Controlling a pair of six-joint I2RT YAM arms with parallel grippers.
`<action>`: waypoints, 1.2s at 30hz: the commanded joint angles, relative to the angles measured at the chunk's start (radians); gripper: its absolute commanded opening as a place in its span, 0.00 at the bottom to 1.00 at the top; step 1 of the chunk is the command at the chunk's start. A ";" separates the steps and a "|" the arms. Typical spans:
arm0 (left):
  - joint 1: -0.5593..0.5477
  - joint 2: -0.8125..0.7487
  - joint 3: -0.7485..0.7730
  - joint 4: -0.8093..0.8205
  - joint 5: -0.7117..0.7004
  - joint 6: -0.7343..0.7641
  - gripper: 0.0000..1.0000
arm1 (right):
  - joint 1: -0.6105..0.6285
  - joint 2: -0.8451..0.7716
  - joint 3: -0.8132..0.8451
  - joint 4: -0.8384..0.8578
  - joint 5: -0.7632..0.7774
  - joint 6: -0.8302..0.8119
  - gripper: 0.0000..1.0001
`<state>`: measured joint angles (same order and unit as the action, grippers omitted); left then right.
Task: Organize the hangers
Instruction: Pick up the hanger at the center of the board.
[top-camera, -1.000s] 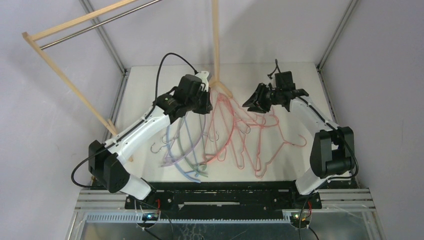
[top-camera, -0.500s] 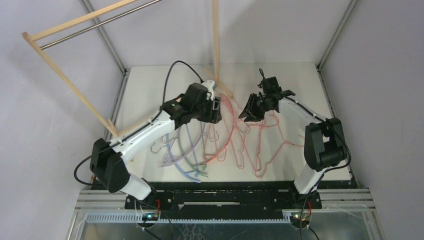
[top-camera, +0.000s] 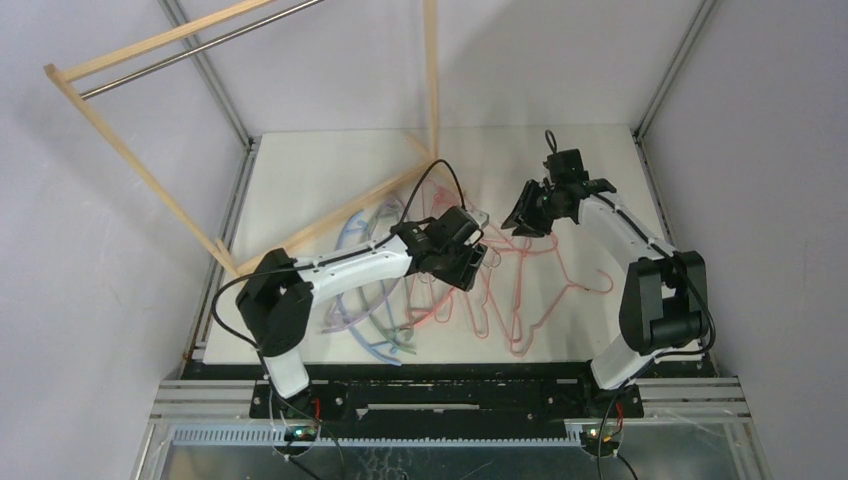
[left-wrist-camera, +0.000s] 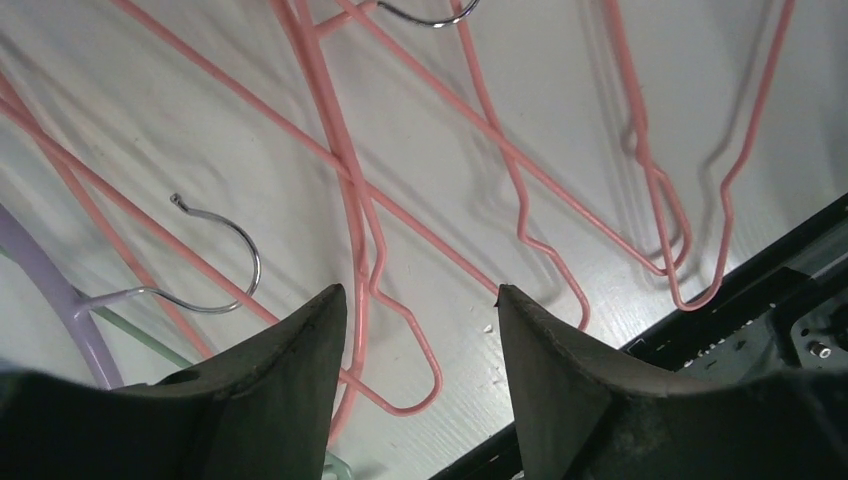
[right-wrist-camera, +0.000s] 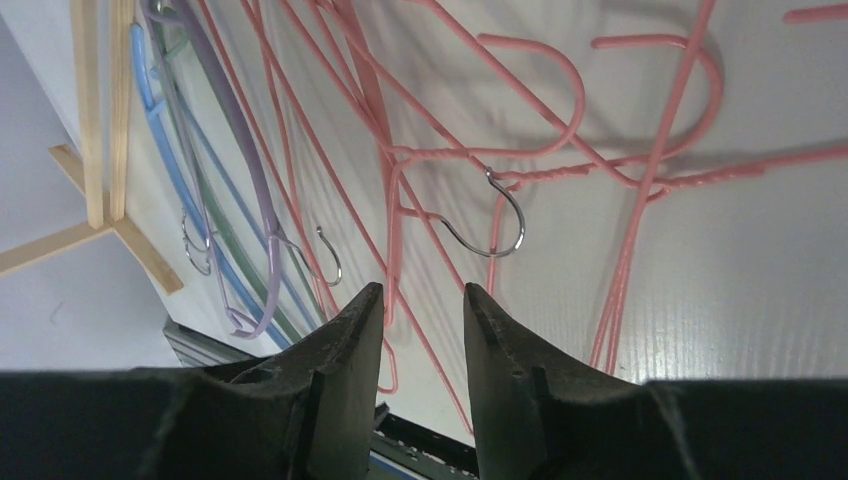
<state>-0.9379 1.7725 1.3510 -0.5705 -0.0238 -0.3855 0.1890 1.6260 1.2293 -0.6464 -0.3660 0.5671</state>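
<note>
Looking down, you have a white table (top-camera: 300, 170) boxed in by grey walls, with aluminium posts (top-camera: 212, 85) rising at its far corners and a black rail (top-camera: 450, 375) along its near edge. A light wooden rack frame (top-camera: 130, 158) leans over the left side, its metal rod (top-camera: 190, 53) high above the far left corner. One wooden foot (top-camera: 330, 220) lies diagonally across the table from the left edge toward the middle of the far edge.

The hangers lie flat in the middle. The thin pink wire hangers (left-wrist-camera: 347, 170) overlap in a tangle right of centre. The lilac, green and blue hangers (top-camera: 370, 325) lie just left of them, reaching nearly to the near edge.

Your left end effector (top-camera: 470, 262) hangs over the pink tangle, jaws apart with nothing between them. Your right end effector (top-camera: 522, 215) hovers over the hooks on the tangle's far side, jaws parted narrowly, holding nothing.

White surface shows along the far edge and the right edge, while the wooden foot crowds the left.
</note>
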 joint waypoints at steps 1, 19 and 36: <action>0.002 -0.032 -0.050 0.039 -0.027 -0.033 0.61 | -0.006 -0.055 -0.049 0.024 0.007 -0.022 0.43; -0.030 0.055 -0.076 0.059 -0.035 -0.115 0.58 | -0.019 -0.070 -0.120 0.028 -0.014 -0.046 0.42; -0.035 0.044 -0.098 0.024 0.002 -0.130 0.45 | -0.036 -0.057 -0.146 0.043 -0.030 -0.043 0.42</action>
<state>-0.9611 1.8500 1.2644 -0.5407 -0.0494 -0.4831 0.1566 1.5913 1.0912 -0.6388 -0.3771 0.5320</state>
